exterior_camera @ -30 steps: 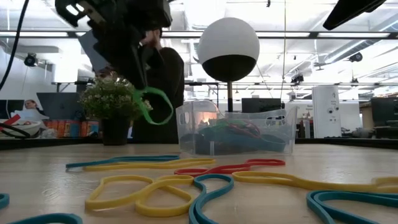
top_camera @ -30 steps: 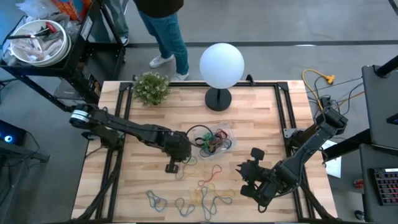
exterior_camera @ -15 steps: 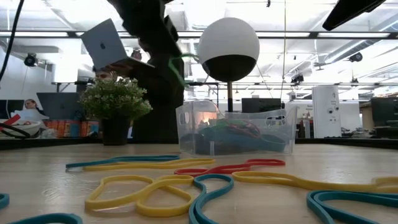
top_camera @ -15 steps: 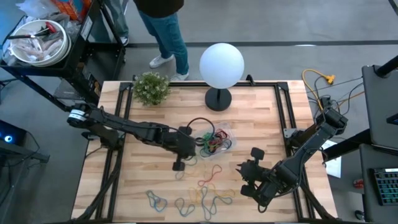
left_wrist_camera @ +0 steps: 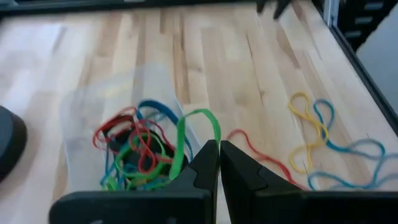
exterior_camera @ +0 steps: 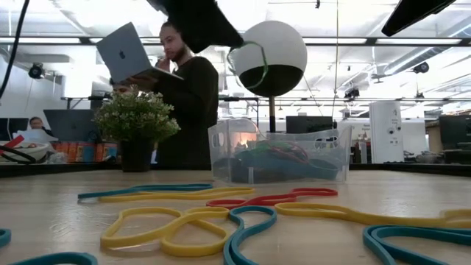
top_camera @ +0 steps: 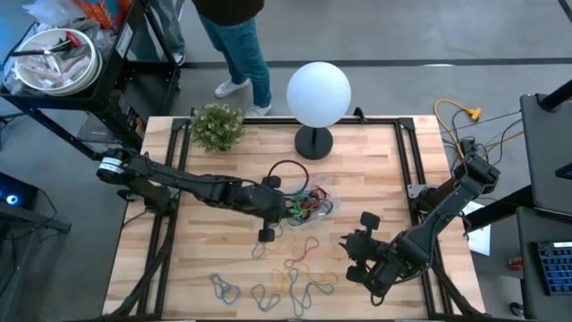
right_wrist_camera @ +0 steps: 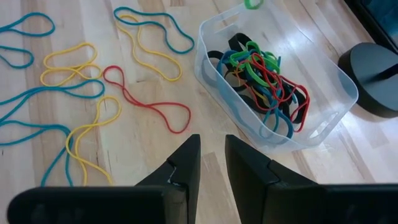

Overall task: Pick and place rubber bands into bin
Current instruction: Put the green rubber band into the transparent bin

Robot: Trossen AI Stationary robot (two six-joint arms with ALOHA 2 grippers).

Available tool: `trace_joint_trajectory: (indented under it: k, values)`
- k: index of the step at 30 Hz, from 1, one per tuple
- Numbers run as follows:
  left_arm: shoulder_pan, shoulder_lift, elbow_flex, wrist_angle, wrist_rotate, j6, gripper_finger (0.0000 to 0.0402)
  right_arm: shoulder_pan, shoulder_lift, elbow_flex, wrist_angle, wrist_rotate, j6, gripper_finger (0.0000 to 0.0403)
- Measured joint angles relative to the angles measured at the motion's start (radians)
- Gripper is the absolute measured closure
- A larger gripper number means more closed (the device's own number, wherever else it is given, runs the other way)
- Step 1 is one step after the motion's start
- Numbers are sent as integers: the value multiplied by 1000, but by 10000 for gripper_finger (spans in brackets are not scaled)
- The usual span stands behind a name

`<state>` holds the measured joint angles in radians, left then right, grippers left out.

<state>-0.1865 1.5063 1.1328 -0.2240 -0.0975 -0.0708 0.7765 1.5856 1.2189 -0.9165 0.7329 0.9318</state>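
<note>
- The table (top_camera: 375, 170) is bare wood slats, so a flat band on it offers nothing to grab but its own thin edge.
- The left gripper (left_wrist_camera: 217, 163) is raised over the near rim of the bin, its fingers pinched together on a green rubber band (left_wrist_camera: 198, 124) that droops in a loose arc from the tips.
- The right gripper (right_wrist_camera: 211, 163) waits at the front right of the table, its fingers slightly apart and holding nothing.
- The bin (right_wrist_camera: 329, 71) sits mid-table in front of the lamp base; its clear, thin walls look light, so a snagged band could probably drag it.
- Inside it lies a tangle of rubber bands (right_wrist_camera: 264, 81) in red, green, blue and black.
- The loose bands (right_wrist_camera: 81, 81) lie flat on the wood in front of the bin: red, yellow and blue, some overlapping.
- Judged by the droop, each is very light, soft and stretchy, with no fixed shape.
- A pinch across a single strand, where a loop lies clear of its neighbours, looks the best hold; crossings risk lifting two at once.
</note>
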Motion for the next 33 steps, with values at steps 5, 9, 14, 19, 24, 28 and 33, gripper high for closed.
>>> trace_joint_trajectory:
  k: [5,9,14,19,24,28,33]
  values:
    - [17,0,3,65,-17,0,401,0,0,0,0,0,-1,335]
    - [39,0,3,98,-39,0,401,0,0,0,0,0,0,335]
    - [77,34,4,108,-51,-1,401,0,0,0,2,0,1,335]
    - [98,104,4,133,-35,-2,401,0,0,0,6,0,3,335]
    - [110,159,3,142,-32,-3,402,0,0,0,7,0,3,335]
    - [123,190,3,141,-16,-30,402,0,0,0,7,0,1,335]
    - [145,211,3,134,40,-84,401,0,0,0,8,0,3,335]
